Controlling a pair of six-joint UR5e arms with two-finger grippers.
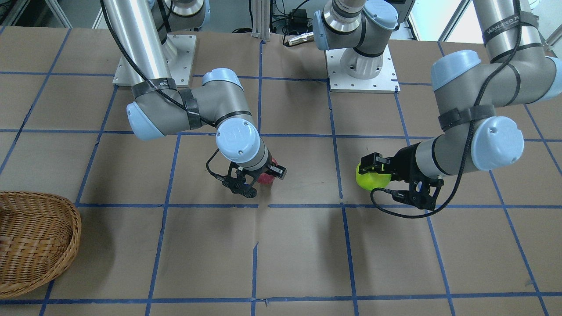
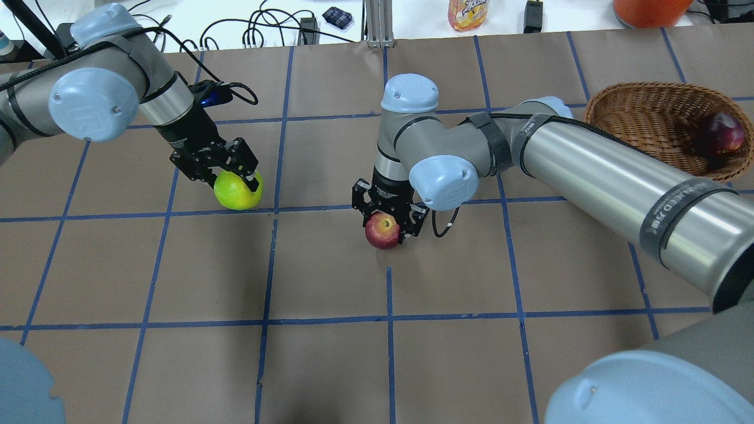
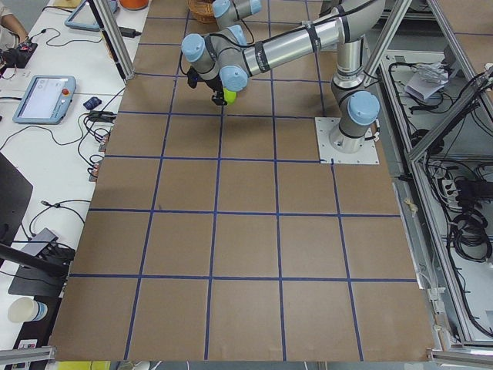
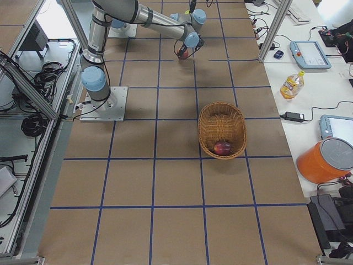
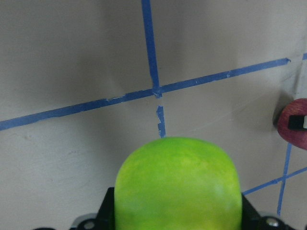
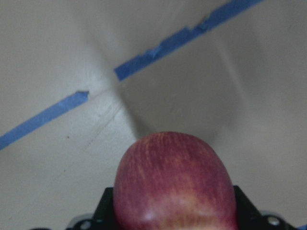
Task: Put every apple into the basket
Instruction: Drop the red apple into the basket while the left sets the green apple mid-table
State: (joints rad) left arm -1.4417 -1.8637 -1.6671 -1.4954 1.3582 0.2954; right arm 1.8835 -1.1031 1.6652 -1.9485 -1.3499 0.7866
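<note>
Green apple (image 5: 177,184) is clamped in left claw (image 2: 234,176), red apple (image 6: 175,184) in right claw (image 2: 389,222); maroon apple (image 2: 723,133) lies in basket (image 2: 642,118); two remain.

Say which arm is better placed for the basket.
Right. The right tool, shut on the red yellow-blushed apple, is nearer the oval brown wicker basket than the left tool holding the yellow-green apple.

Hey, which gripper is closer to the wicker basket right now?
Right. The right gripper, shut on the red apple, is mid-table, the basket further to the robot's right. The left gripper, shut on the green apple, is farther off, to the robot's left.
</note>
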